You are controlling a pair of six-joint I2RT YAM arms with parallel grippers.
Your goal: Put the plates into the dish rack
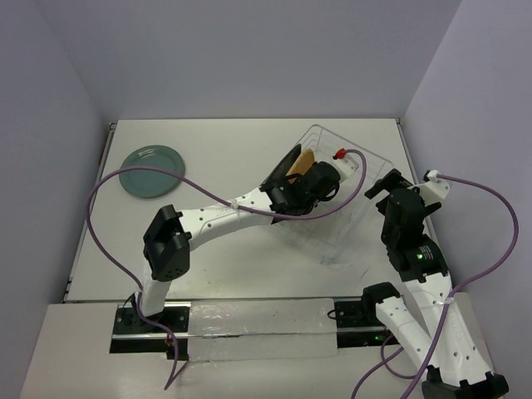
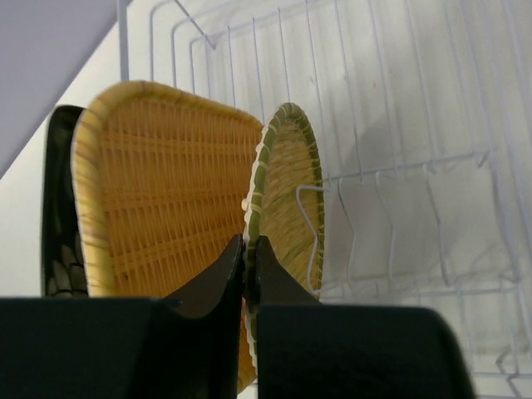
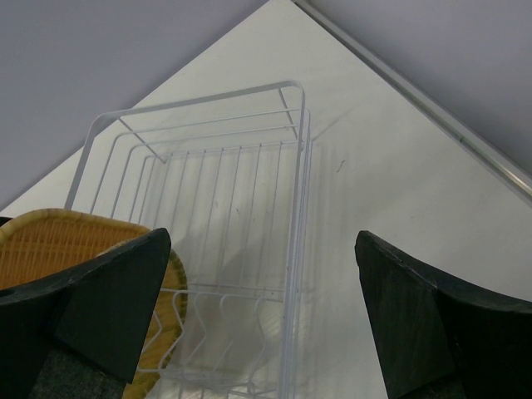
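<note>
The wire dish rack (image 1: pixel 326 130) stands at the right of the table. In the left wrist view three plates stand on edge in it: the black square plate (image 2: pixel 58 216), the tan woven plate (image 2: pixel 158 191) and the round yellow woven plate (image 2: pixel 287 187). My left gripper (image 2: pixel 250 241) is shut on the yellow plate's near rim; in the top view it (image 1: pixel 309 184) reaches inside the rack. The teal-grey plate (image 1: pixel 152 170) lies flat at the far left. My right gripper (image 3: pixel 262 241) is open and empty above the rack's right rim (image 3: pixel 295 166).
White walls close the table on the left, back and right. The left arm's purple cable (image 1: pixel 208 195) loops over the table's middle. The right arm (image 1: pixel 411 241) stands just right of the rack.
</note>
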